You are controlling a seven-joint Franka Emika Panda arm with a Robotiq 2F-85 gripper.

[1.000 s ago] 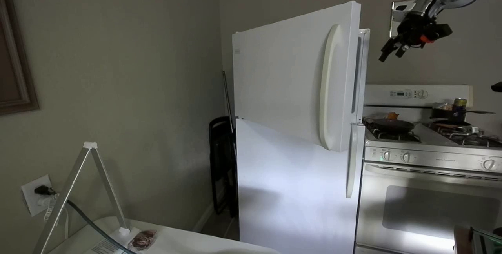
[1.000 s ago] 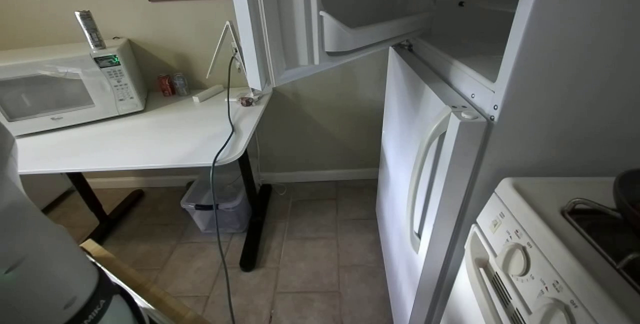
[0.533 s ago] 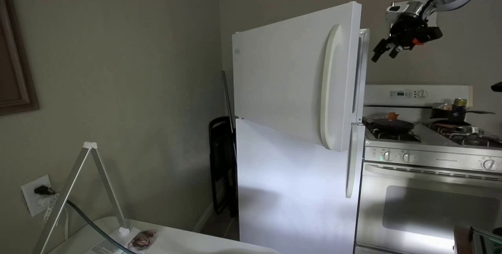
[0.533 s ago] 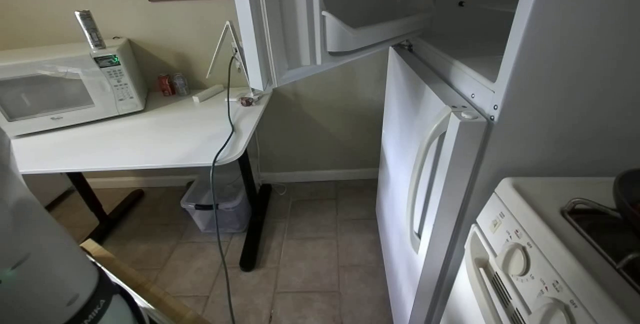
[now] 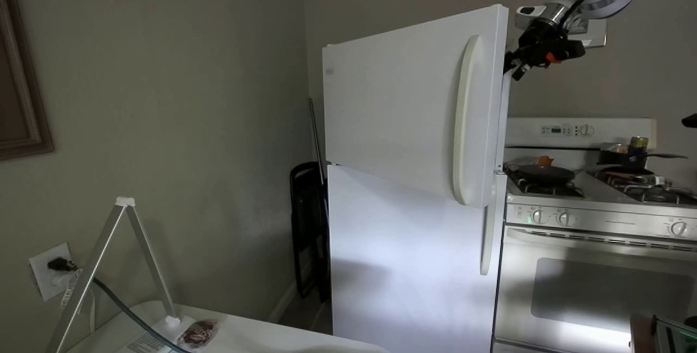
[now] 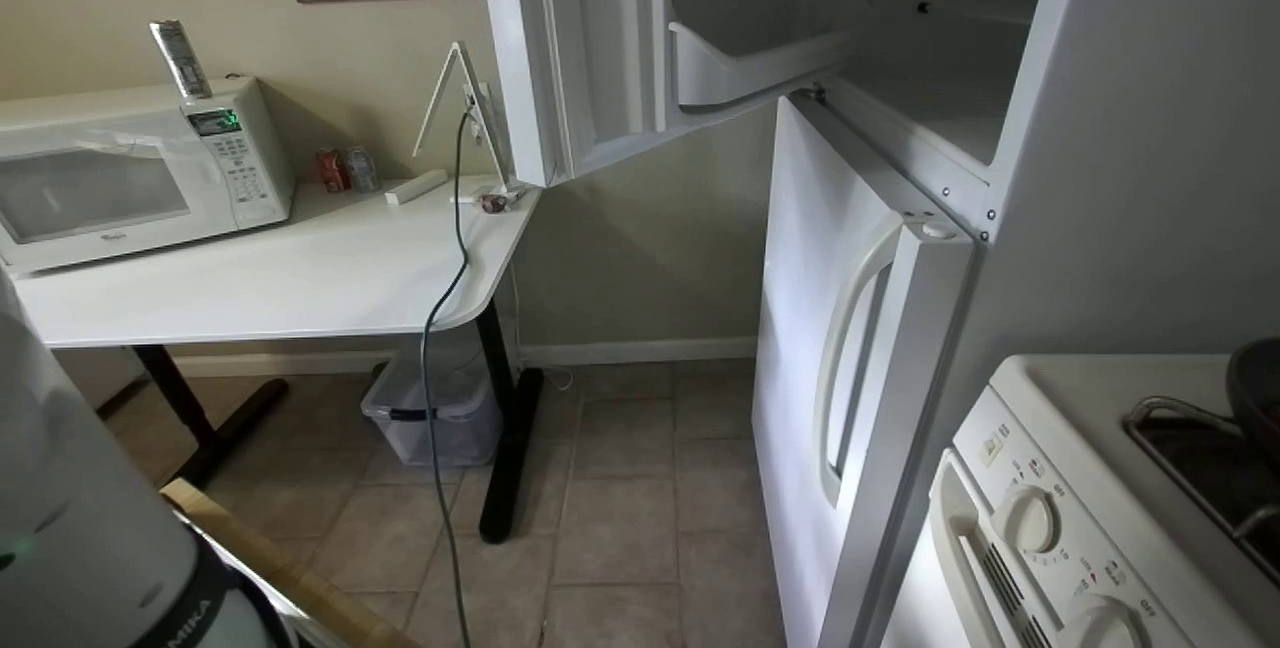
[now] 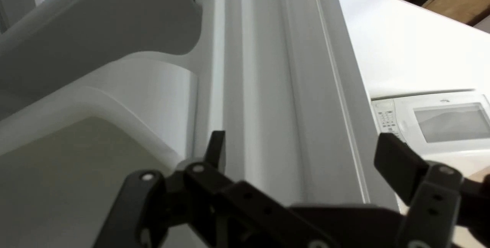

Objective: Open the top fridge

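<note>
Facing the inner side of the ajar top fridge door (image 7: 268, 68), the pincer (image 7: 300, 149), tips spread apart, seems placed to push it wider.

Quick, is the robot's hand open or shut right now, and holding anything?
Gripper: open, its fingers spread wide, nothing visibly clamped between them.

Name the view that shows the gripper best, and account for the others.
The wrist view: the gripper is large there, both fingers visible and apart. An exterior view shows it small, one finger partly lost at the edge of the top fridge door. An exterior view where only part of the arm enters frame shows no gripper.
</note>
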